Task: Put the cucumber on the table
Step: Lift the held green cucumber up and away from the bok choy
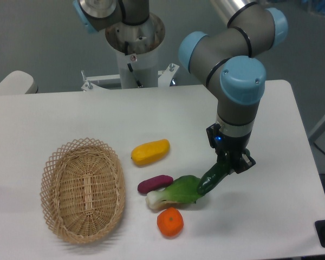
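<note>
Pincer clamps the cucumber, its low tip in the air above the bok choy.

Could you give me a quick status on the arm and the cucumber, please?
Pincer shut on cucumber, held tilted. Its lower end over the bok choy, well above the table. Not yet laid flat.

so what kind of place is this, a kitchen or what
Likely a robot lab, not a kitchen: a UR5e arm bolted at a bare white table, with toy-like vegetables and a wicker basket laid out.
</note>
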